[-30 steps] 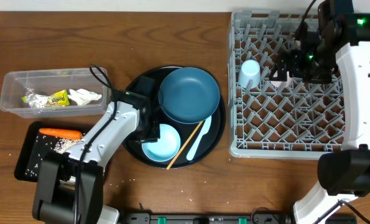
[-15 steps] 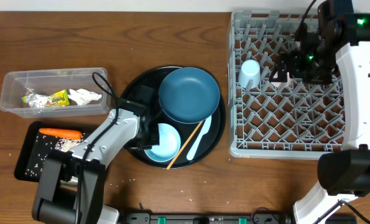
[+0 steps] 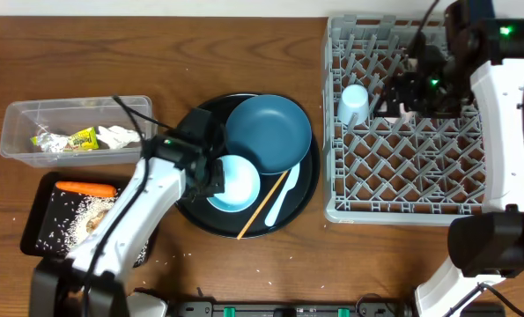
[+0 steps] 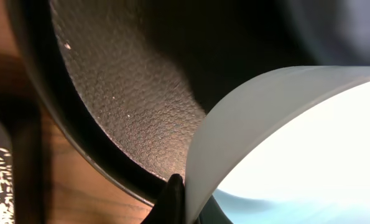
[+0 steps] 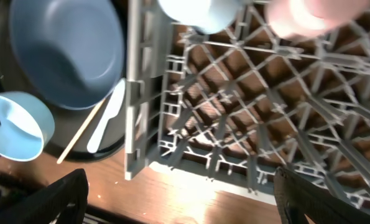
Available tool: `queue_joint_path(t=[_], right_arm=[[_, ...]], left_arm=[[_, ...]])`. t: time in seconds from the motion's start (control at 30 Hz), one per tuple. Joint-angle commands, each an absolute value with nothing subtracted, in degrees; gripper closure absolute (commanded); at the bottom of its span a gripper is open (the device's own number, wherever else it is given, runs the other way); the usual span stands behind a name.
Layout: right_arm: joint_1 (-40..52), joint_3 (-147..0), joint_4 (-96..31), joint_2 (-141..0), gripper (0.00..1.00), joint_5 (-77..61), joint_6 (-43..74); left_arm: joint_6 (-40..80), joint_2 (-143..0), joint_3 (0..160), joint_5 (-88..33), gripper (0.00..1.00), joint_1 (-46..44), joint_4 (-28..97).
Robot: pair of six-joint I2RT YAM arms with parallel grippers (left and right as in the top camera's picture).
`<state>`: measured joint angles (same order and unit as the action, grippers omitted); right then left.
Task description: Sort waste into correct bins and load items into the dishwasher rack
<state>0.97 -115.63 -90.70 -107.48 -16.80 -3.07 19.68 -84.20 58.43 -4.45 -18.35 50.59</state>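
I see the light blue bowl [image 3: 235, 183] tilted, its rim nipped by my left pincer [image 3: 210, 179], touching the dark blue plate [image 3: 268, 132]. The knife [image 3: 279, 195] and chopstick [image 3: 260, 207] lie alongside. Blue cup [image 3: 354, 103] in grey rack [image 3: 402, 210]; carrot [image 3: 85, 187] and rice [image 3: 90, 205] in black tray [image 3: 34, 231]; wrapper [image 3: 75, 139] and tissue [image 3: 119, 135] in clear box [image 3: 15, 114].

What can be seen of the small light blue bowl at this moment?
The small light blue bowl is round, plain and thin-walled, plastic by its look, and empty. It is over the round black tray, close against the dark blue plate. The left gripper is shut on its left rim, one finger showing at that edge. It is being lifted.
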Motion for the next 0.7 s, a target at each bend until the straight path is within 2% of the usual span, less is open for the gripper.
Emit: queue_joint_path(t=[0.0,0.27,0.4,0.67], right_arm=[[3.68,-115.26,-90.76,-107.79,0.14,-19.38,-4.80],[13.21,-115.09,-88.14,-107.81,0.20,-19.51,-3.62],[17.87,-113.89,-85.80,-107.94,0.33,-16.67,-0.82],[26.52,-105.51,-75.22,-107.96,0.36,-15.40,1.67]], left_arm=[[21.39,-82.02,59.57,-3.66,0.94,-18.31,50.87],[21.71,-81.54,59.64,-11.75,0.94,-18.35,45.08],[21.76,-81.54,60.45,-14.39,0.94,-18.35,43.11],[22.83,-81.54,62.19,-14.66,0.94,-18.50,43.07]])
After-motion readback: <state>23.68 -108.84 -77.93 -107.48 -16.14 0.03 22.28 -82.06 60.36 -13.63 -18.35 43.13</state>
